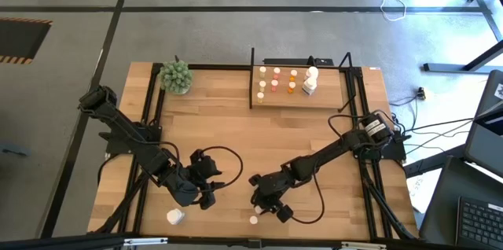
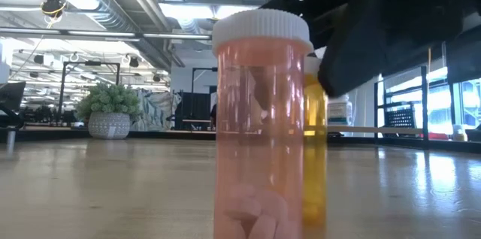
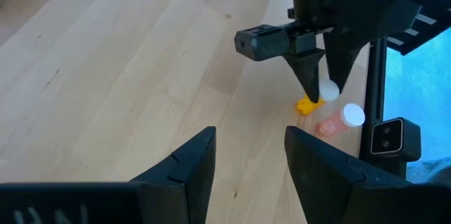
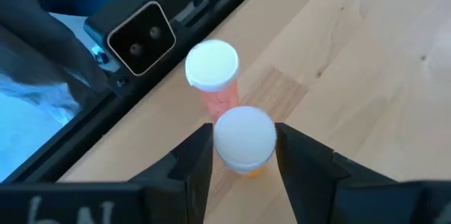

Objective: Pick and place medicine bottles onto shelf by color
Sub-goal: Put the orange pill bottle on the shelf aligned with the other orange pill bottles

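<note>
I have the right gripper (image 4: 243, 155) part open around the white cap of the orange bottle (image 3: 307, 104) just beside the pink bottle (image 4: 213, 76) at the table's near edge, so next I judge a lift and carry to the far shelf (image 1: 299, 101), the left gripper (image 3: 250, 157) waiting open and empty.

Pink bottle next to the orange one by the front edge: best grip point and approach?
The pink bottle stands upright, white cap up. Come from above and grip at or just under the cap. The orange bottle, between the right gripper's fingers, stands close beside it, so set the fingers across the other axis.
</note>
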Available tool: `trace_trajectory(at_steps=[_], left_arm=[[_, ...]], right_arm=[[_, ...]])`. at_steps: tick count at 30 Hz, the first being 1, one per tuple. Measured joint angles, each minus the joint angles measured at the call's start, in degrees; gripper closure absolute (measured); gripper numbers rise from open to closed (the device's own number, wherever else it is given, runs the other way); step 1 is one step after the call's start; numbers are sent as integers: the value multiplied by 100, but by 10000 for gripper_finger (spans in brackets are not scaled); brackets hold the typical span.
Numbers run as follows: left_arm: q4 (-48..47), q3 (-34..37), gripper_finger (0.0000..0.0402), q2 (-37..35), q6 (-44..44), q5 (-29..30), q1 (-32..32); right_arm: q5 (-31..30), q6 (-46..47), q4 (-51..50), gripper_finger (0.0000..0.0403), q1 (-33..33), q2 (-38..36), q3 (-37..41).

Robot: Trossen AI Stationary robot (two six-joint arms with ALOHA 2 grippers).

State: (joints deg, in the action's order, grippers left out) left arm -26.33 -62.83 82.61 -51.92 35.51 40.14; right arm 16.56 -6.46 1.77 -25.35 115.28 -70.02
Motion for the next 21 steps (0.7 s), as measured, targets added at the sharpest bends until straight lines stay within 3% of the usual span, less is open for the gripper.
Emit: trace_trajectory(at_steps=[12,21], left_arm=[[2,0,237,0,-4,0,2],[4,0,237,0,-2,0,2]], right_arm=[[-152,27,-45,251,-21,0,0],[-153,36,-42,281,-21,0,2]])
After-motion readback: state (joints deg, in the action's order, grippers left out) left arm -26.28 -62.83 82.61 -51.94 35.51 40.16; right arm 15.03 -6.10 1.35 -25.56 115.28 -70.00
